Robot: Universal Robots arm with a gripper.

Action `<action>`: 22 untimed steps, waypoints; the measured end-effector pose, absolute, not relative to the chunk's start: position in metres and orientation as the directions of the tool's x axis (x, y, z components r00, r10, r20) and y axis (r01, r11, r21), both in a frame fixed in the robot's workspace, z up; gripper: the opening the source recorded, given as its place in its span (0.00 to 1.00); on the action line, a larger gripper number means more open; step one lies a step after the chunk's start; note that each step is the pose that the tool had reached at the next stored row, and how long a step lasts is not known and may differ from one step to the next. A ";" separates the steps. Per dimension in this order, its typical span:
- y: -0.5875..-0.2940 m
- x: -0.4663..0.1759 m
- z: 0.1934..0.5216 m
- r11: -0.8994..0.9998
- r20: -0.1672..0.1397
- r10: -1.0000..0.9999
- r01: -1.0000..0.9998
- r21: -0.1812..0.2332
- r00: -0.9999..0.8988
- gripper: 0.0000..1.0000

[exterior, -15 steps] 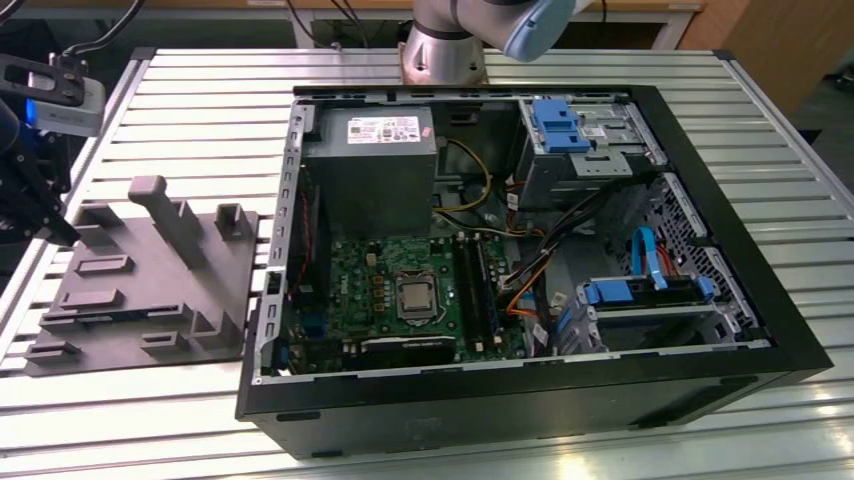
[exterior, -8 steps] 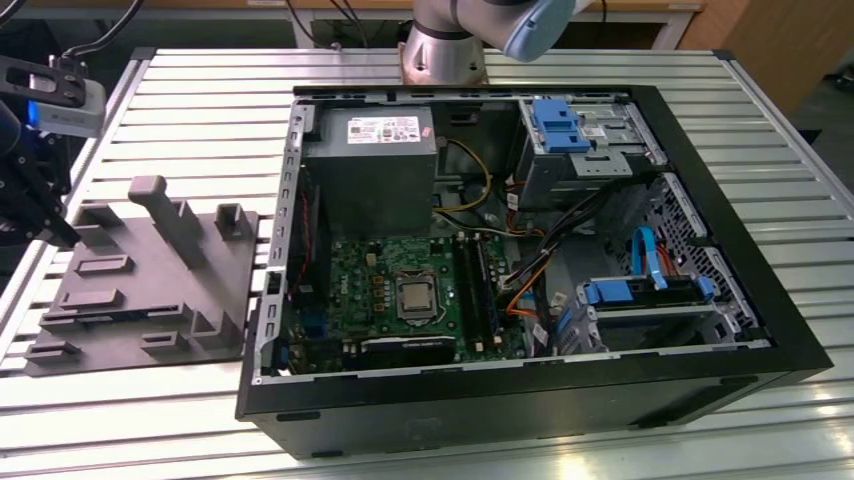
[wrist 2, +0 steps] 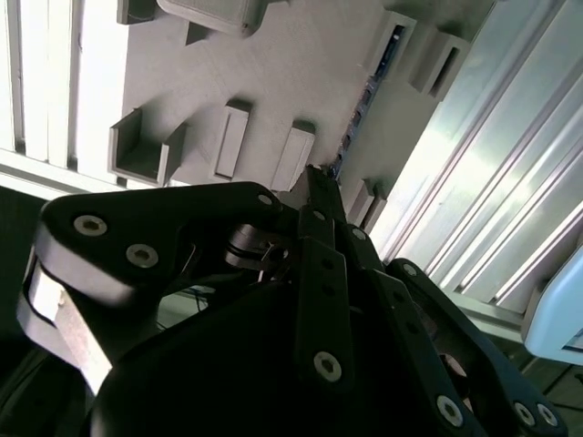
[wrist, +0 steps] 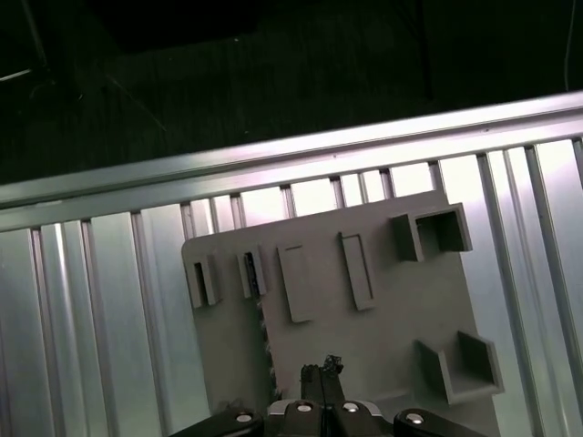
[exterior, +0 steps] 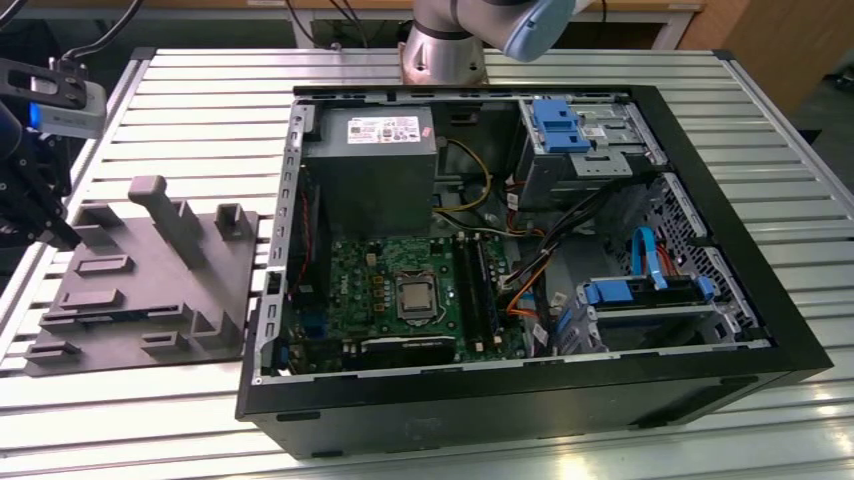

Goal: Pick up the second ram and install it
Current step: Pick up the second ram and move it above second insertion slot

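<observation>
The second ram (wrist 2: 368, 96) stands on its long edge in a slot of the grey fixture plate (wrist 2: 301, 64), a thin dark strip with small bluish marks. In the first wrist view the ram (wrist: 266, 337) runs along the plate (wrist: 383, 319) just beside my fingertips. My gripper (wrist 2: 319, 182) hovers over this plate with its black fingers drawn together and nothing between them. In the exterior view my gripper (exterior: 60, 235) hangs at the far left, over the plate's (exterior: 147, 290) outer edge. The green motherboard (exterior: 400, 280) with its long black memory slots (exterior: 477, 285) lies inside the open computer case.
The open black case (exterior: 534, 400) takes up the middle and the exterior view's right of the ribbed metal table (exterior: 160, 400). Inside are a grey power-supply box (exterior: 374, 160), blue drive brackets (exterior: 561, 125) and loose cables (exterior: 527, 285). The arm's base (exterior: 441, 50) stands behind the case.
</observation>
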State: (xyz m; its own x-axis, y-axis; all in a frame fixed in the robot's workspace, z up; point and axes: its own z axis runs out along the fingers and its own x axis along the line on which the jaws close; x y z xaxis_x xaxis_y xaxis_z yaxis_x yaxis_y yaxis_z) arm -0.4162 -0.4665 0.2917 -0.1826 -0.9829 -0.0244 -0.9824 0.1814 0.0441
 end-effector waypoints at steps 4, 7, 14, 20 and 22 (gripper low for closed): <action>-0.467 -0.417 0.291 0.174 -0.024 -0.984 -0.984 0.044 -0.175 0.11; -0.467 -0.417 0.290 0.168 -0.024 -0.985 -0.985 0.044 -0.169 0.11; -0.467 -0.418 0.289 0.155 -0.024 -0.987 -0.987 0.044 -0.156 0.11; -0.467 -0.418 0.287 0.144 -0.024 -0.989 -0.989 0.044 -0.145 0.11; -0.467 -0.419 0.287 0.139 -0.024 -0.990 -0.989 0.044 -0.141 0.11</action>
